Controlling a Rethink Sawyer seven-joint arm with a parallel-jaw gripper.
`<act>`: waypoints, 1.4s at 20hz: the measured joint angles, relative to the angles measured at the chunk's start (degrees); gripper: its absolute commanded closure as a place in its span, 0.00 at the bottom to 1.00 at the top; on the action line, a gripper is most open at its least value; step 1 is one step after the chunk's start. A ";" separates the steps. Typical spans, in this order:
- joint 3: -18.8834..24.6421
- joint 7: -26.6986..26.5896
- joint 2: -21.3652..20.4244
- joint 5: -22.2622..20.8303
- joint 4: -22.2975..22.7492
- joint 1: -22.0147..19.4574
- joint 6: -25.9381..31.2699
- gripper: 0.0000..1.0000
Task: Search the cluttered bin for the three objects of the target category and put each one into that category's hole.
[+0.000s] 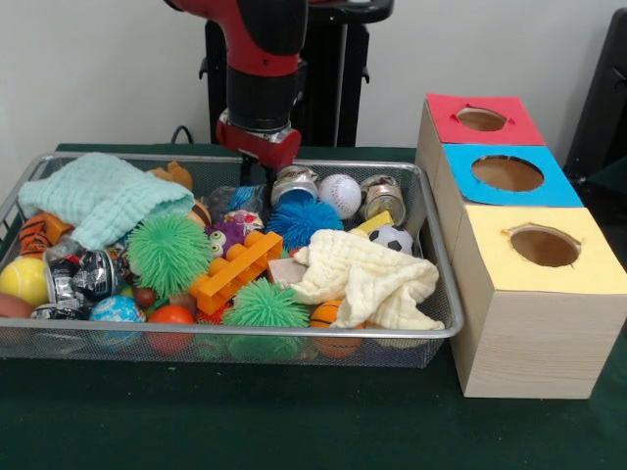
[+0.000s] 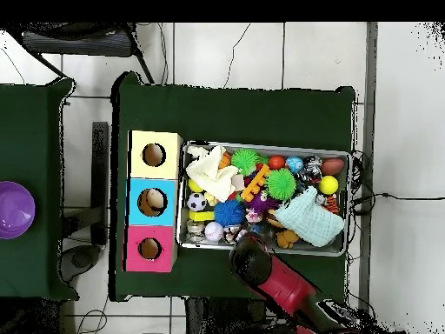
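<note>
Gripper (image 1: pixel 257 181) low at bin (image 1: pixel 431 255) far edge; finger state cannot be told. Blue spiky ball (image 1: pixel 302 220) just beside it.

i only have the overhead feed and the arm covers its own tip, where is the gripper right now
Observer: In the front view the gripper hangs low inside the bin, at the wall on the robot's side, right beside the silver can.
Operator: ok, are the box tops higher than the bin rim
Observer: Yes. The yellow box and the other two rise clearly above the rim, so anything picked must be lifted up to reach a hole.
</note>
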 measured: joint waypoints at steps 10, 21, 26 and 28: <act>0.75 0.00 -11.50 -0.03 5.83 2.50 0.01 1.00; 1.03 0.00 -17.78 -0.07 6.96 3.27 0.04 1.00; 1.06 0.00 -19.52 0.04 6.98 4.37 0.32 1.00; 1.07 0.00 -20.67 0.55 7.00 5.59 0.83 1.00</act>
